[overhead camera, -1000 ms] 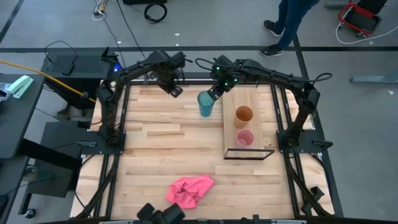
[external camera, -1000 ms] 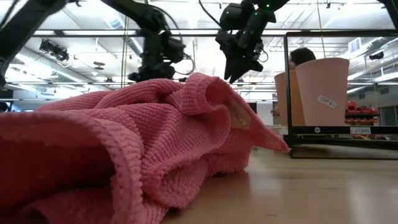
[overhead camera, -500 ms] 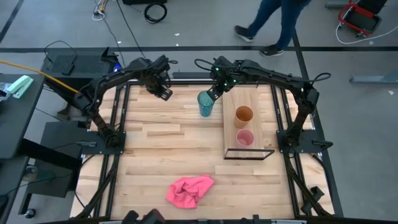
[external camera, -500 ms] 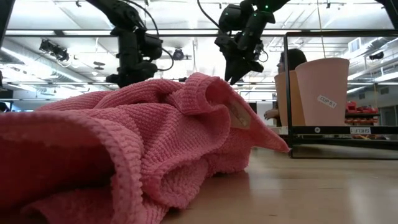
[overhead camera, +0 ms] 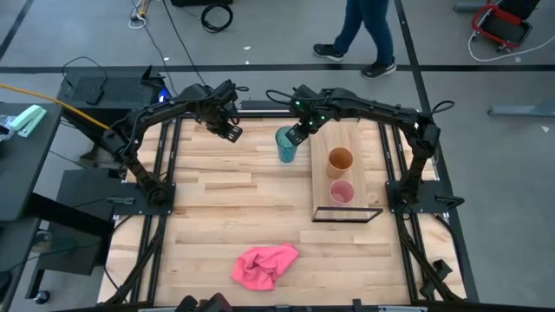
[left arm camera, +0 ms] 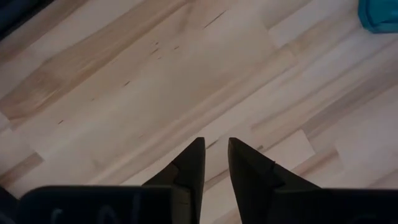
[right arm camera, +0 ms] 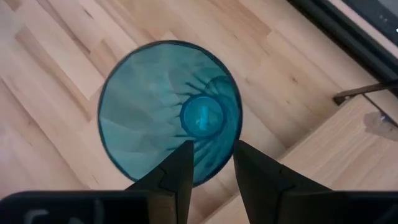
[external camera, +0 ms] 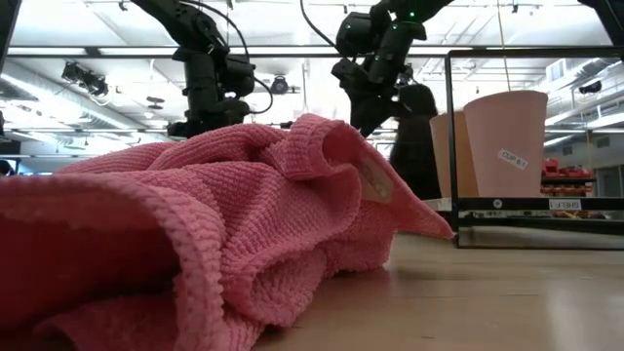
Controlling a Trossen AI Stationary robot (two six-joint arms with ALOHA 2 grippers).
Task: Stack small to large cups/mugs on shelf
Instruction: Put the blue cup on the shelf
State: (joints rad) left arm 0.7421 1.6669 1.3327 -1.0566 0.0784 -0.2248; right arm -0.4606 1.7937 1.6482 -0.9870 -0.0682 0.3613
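On plank worktop, just beside shelf: teal cup upright, right gripper jaws apart over rim, unclenched; lower squarely astride wall before clenching; left gripper idle, jaws narrowly parted, empty, well apart from cup.

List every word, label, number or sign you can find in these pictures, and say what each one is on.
Sticker on the pink cup, low view: a short line of print, too small to read with confidence.
Small labels on the shelf front edge, low view: too small to read.
Nothing readable on the teal cup, the orange cup, the pink cloth or the table.
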